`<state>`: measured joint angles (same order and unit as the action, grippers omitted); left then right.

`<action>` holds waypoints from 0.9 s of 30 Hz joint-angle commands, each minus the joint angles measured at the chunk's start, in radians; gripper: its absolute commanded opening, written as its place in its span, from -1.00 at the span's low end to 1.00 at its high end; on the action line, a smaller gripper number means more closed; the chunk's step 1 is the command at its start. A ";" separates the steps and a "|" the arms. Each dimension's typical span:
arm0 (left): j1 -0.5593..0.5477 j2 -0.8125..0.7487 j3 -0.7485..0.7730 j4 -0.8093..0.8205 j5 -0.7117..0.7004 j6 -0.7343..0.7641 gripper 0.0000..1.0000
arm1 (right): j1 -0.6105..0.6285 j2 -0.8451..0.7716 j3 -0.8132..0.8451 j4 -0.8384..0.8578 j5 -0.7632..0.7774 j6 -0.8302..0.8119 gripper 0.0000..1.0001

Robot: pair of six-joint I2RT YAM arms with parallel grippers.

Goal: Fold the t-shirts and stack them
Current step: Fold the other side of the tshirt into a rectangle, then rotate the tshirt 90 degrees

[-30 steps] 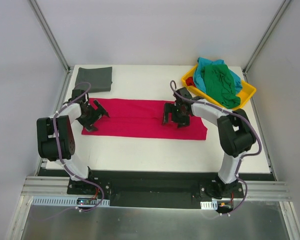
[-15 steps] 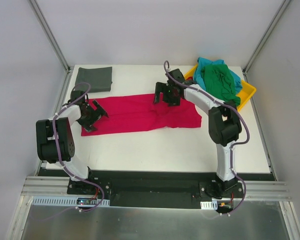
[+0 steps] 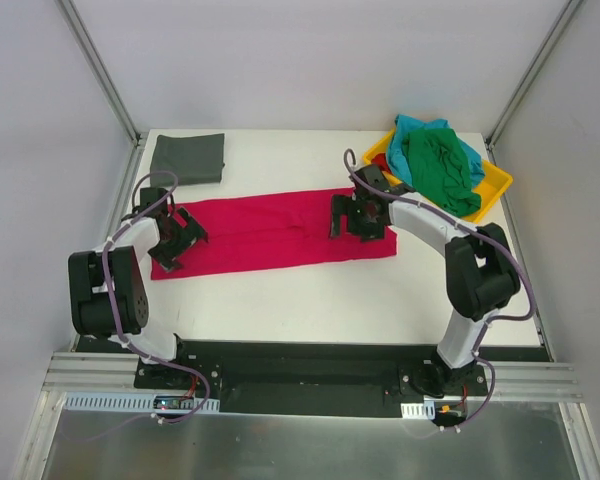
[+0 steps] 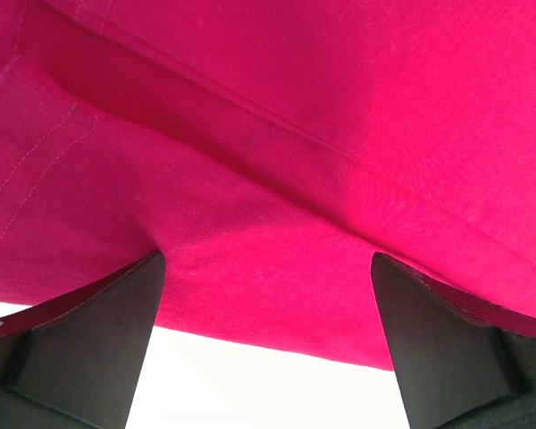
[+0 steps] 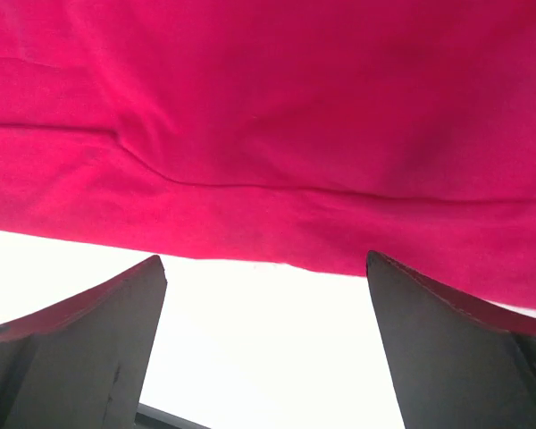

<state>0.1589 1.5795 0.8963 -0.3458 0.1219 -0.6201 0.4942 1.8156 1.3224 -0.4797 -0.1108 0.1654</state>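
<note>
The crimson red t-shirt [image 3: 270, 232] lies across the table as a long folded strip. My left gripper [image 3: 173, 237] is open over its left end; in the left wrist view the red cloth [image 4: 277, 179] fills the frame with its edge between the fingers [image 4: 89, 344]. My right gripper [image 3: 358, 217] is open over the strip's right part; the right wrist view shows the red cloth [image 5: 277, 134] and white table between the fingers [image 5: 447, 340]. The dark grey t-shirt [image 3: 188, 158] lies folded at the back left. The green t-shirt [image 3: 440, 170] and the teal t-shirt [image 3: 417, 127] are heaped in the yellow tray [image 3: 496, 187].
The yellow tray stands at the back right corner. Metal frame posts [image 3: 100, 70] rise at the back corners. The table's front edge [image 3: 310, 345] runs in front of both arm bases.
The red t-shirt shifted slightly left. My right gripper swung back, then returned forward. My left gripper moved slightly left.
</note>
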 commanded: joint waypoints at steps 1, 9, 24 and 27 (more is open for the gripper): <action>0.014 -0.116 -0.066 -0.096 -0.116 -0.033 0.98 | -0.026 -0.075 -0.075 0.004 0.042 0.023 0.92; 0.001 -0.337 0.006 -0.136 -0.200 -0.056 0.98 | -0.048 0.026 0.004 -0.020 0.056 0.082 0.92; -0.016 0.068 0.081 -0.035 0.061 0.054 0.98 | -0.045 0.462 0.556 -0.183 -0.001 -0.012 0.92; -0.018 0.004 -0.012 -0.033 0.033 0.031 0.98 | -0.043 0.562 0.708 -0.184 -0.073 -0.003 0.92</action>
<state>0.1448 1.6611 0.9859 -0.3389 0.1757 -0.5961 0.4446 2.2673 1.8763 -0.6445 -0.0795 0.1707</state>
